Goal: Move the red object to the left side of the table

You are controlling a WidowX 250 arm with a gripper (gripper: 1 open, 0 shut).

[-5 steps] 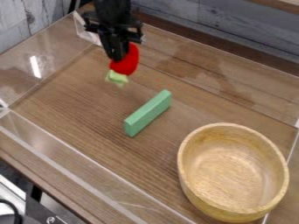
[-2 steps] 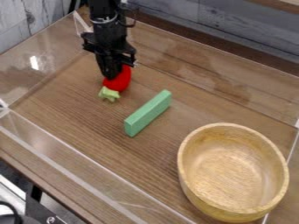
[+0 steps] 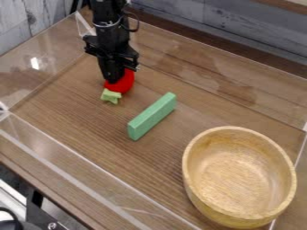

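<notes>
I'm holding the gripper (image 3: 115, 75) vertical w/ fingers clamped on the red object (image 3: 118, 84), leafy end touching or just above the table (image 3: 72, 135), left of the green block (image 3: 153, 115) and well apart from the bowl (image 3: 239, 176). Probably the drop spot.

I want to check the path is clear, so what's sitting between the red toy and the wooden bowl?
In the camera view, the green block lies between the red toy and the bowl, on the table; nothing else.
</notes>
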